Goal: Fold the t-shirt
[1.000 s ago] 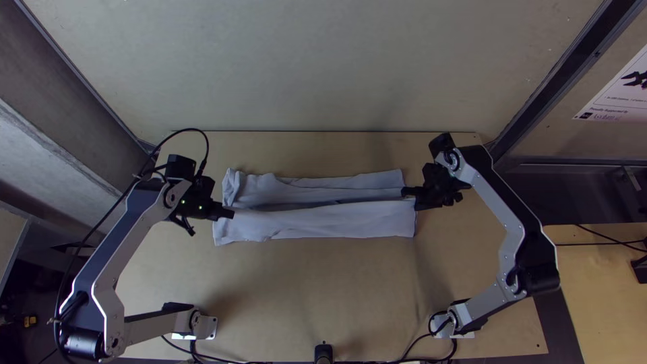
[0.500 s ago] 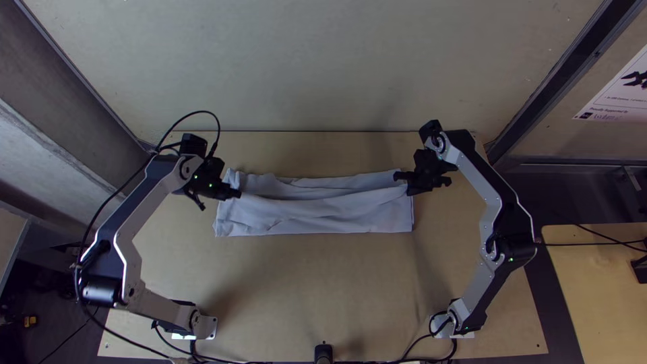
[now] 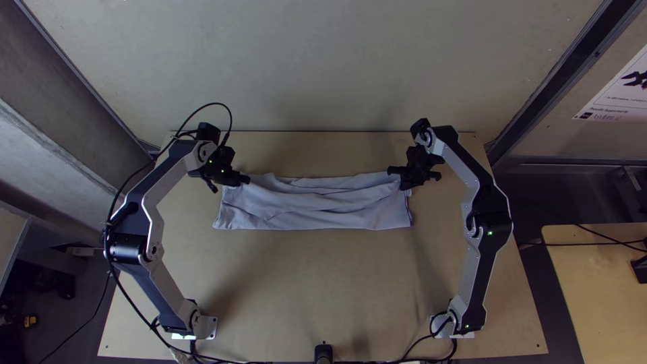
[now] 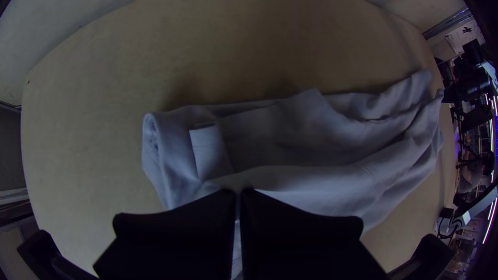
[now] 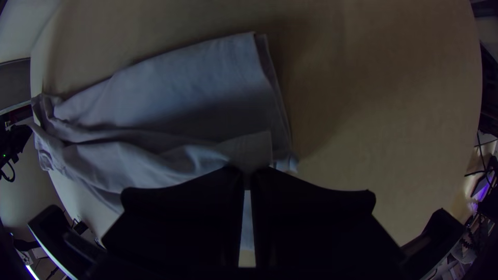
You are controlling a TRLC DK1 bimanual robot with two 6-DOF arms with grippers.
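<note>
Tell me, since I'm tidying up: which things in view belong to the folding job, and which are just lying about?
For the job:
- t-shirt, in a long strip
- left gripper, holding it
- right gripper, holding it
- wooden table

Just lying about:
- printed sheet, upper right
- black object, right edge
- small yellow item, lower left

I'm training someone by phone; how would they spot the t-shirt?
Start at the light wooden table. Across its far half lies the t-shirt, a long, rumpled, pale grey strip. It's soft cloth, unlike the rigid black left hand and right hand pinching it.
</note>
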